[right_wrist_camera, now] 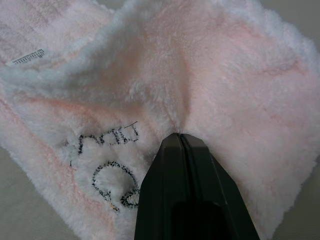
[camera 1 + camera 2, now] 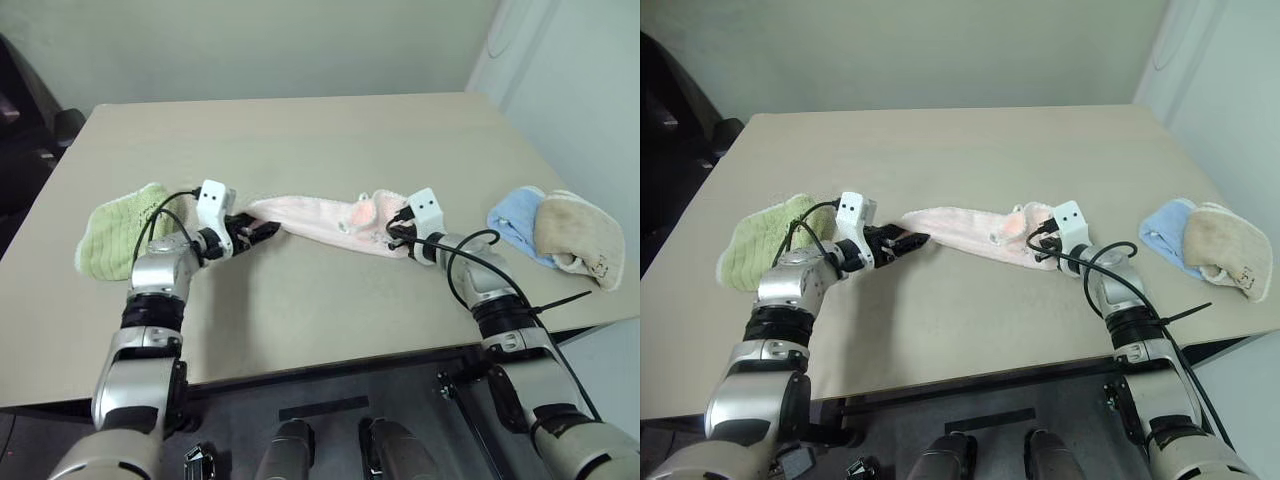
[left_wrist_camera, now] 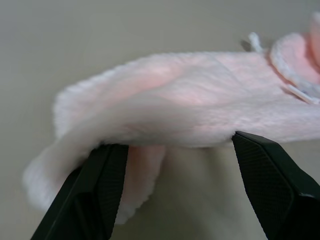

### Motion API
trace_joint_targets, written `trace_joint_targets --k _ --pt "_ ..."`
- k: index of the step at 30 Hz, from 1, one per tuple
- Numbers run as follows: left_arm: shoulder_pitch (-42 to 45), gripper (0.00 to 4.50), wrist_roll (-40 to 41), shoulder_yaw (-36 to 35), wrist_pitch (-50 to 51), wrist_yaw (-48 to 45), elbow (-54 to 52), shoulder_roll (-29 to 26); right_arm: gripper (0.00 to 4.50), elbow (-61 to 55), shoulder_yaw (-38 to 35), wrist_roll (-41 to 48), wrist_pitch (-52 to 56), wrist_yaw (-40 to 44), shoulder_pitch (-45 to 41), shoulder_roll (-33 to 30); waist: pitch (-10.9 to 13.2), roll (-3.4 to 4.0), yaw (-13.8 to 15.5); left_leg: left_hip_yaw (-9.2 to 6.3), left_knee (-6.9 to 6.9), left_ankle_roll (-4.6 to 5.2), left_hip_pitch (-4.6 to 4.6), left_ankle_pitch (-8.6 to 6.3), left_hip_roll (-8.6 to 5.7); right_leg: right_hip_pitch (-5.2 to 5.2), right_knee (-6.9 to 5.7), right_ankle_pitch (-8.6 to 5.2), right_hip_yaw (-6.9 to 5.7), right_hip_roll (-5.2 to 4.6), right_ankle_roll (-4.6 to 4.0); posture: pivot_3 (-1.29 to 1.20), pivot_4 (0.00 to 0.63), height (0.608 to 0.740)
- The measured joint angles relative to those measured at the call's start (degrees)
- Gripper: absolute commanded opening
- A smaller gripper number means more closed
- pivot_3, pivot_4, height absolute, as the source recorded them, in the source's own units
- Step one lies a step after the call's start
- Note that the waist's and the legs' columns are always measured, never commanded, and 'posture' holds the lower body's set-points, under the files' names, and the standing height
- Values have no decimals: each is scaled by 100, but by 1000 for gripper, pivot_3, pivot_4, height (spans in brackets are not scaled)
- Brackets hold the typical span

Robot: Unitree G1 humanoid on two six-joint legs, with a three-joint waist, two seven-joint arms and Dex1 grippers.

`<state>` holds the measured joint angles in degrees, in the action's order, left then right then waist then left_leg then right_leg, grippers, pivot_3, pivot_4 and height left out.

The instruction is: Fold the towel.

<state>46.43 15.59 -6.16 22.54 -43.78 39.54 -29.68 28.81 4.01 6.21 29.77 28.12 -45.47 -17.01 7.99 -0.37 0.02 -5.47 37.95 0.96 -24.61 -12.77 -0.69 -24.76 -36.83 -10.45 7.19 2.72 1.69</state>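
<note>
The pale pink towel (image 2: pixel 315 218) lies bunched in a long strip across the middle of the table (image 2: pixel 300 130), and it shows up close in the left wrist view (image 3: pixel 190 95). My left gripper (image 2: pixel 262 231) is at the strip's left end with its fingers (image 3: pixel 95 190) open. That end of the towel hangs just past and partly over the fingertips. My right gripper (image 2: pixel 397 238) is at the right end, shut on a pinch of the pile (image 1: pixel 210 90) beside a dark stitched mark (image 1: pixel 107 160).
A light green folded towel (image 2: pixel 122 238) lies just left of my left arm. A blue cloth (image 2: pixel 518 224) and a beige folded towel (image 2: pixel 580 238) sit at the right near the table's edge. A dark chair (image 2: pixel 25 130) stands off the left side.
</note>
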Motion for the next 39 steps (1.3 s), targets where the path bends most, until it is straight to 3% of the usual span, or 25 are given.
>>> trace_joint_targets --k 9,16,20,24,31,34,39 --pt "463 3565 165 -383 -186 -61 357 -316 61 -690 -172 131 -23 0 192 19 0 0 -9 -3 -2 -4 -12 1 27 -7 -1 0 -50 1 -29 0 150 740" --pt "23 3565 943 -954 734 -423 -699 -623 61 -1350 -382 287 182 -1 210 -96 0 0 -29 -6 1 -20 -18 8 33 -12 0 -5 -70 1 -37 0 150 740" --pt "-313 3565 1486 -1533 1479 -122 -989 -621 61 -1489 -408 356 259 -1 252 -134 0 0 -32 -7 0 -37 -18 18 35 -14 -2 -4 -72 1 -39 0 150 740" --pt "-577 4487 2540 -2495 2898 811 -1650 -237 0 -1554 -437 372 300 -1 316 -186 0 0 -11 -7 7 -42 -16 23 35 -8 -4 -2 -76 1 -40 0 150 740" --pt "-959 4487 3681 -3366 4397 2802 -2624 861 0 -1565 -438 379 307 0 316 -200 0 0 -9 -7 3 -60 9 40 38 8 -11 5 -77 3 -49 0 150 740" --pt "-942 4487 3912 -3801 4632 3929 -2694 1233 0 -1565 -438 379 307 1 316 -204 0 0 -16 -7 -11 -65 41 46 39 34 -12 7 -75 6 -53 0 150 740" --pt "-833 4487 3923 -3893 4611 4908 -2717 1534 0 -1554 -438 379 307 1 316 -206 0 -1 -16 -7 -15 -68 53 60 38 43 -11 11 -73 9 -68 0 150 740"
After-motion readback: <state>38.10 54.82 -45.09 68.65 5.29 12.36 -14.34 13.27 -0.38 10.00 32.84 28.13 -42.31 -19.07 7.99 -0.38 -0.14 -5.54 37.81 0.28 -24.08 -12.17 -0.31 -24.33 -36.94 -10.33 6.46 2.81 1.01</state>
